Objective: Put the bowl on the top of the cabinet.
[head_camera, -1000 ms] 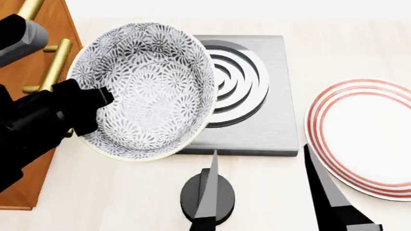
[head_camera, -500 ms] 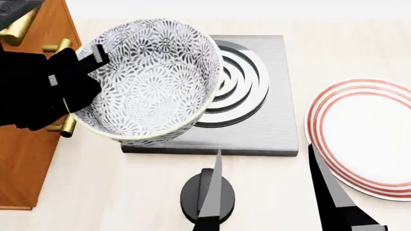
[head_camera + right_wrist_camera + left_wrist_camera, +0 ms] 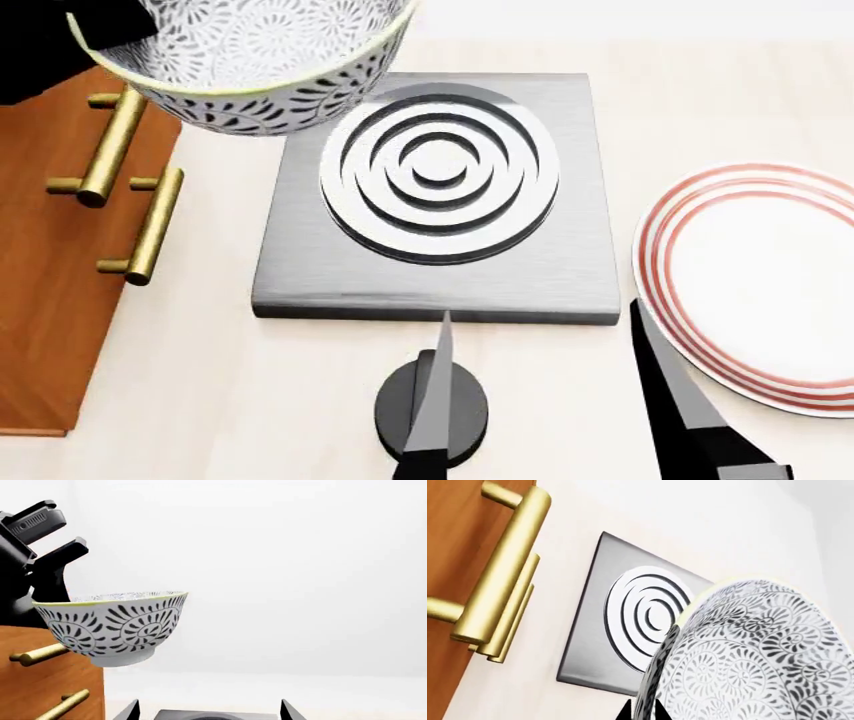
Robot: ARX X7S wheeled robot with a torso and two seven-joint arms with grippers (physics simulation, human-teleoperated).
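Beside cabinet [image 3: 40, 680], left claw [image 3: 57, 572] holds bowl [image 3: 113, 625] upright.

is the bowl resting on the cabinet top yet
No, the bowl hangs in the left gripper, its base still below the cabinet top.

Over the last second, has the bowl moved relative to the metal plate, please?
Yes. The bowl has risen and shifted off the metal plate toward the cabinet.

Grey-floral white bowl [image 3: 254, 60], orange-brown cabinet [image 3: 47, 300]
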